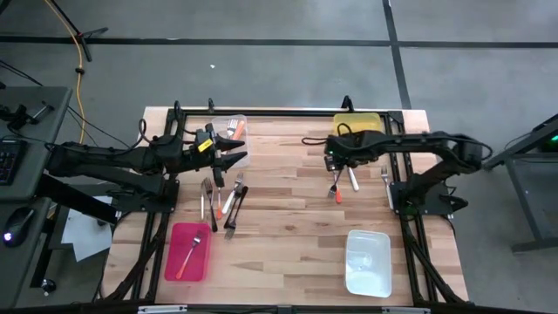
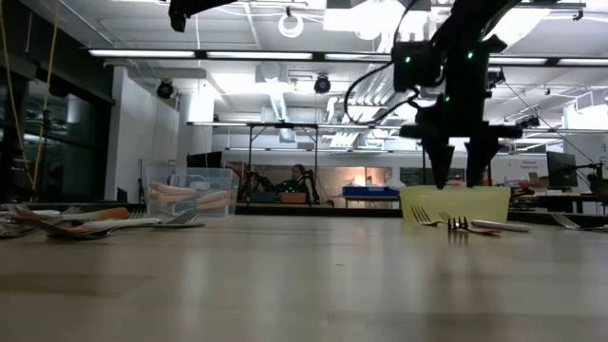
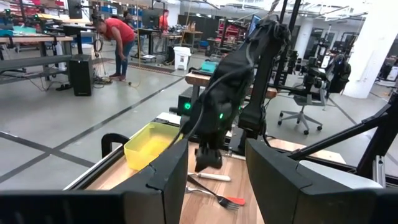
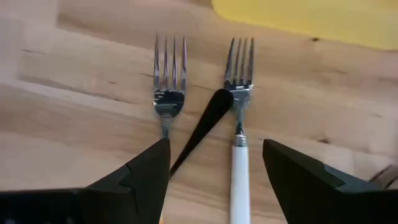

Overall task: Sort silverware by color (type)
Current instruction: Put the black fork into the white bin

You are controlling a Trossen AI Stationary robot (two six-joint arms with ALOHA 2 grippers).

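Seen from above, the right tool [image 1: 334, 163] was hung open over forks beside the yellow bin [image 1: 357, 124], while the left tool [image 1: 234, 160], open and empty, was held above the surface by the clear bin. In the low view, the right tool's fingers were poised over the forks. In the right wrist view, a white-handled fork [image 4: 239, 124] and a dark handle [image 4: 202, 128] were framed between the spread fingers, presumably for picking
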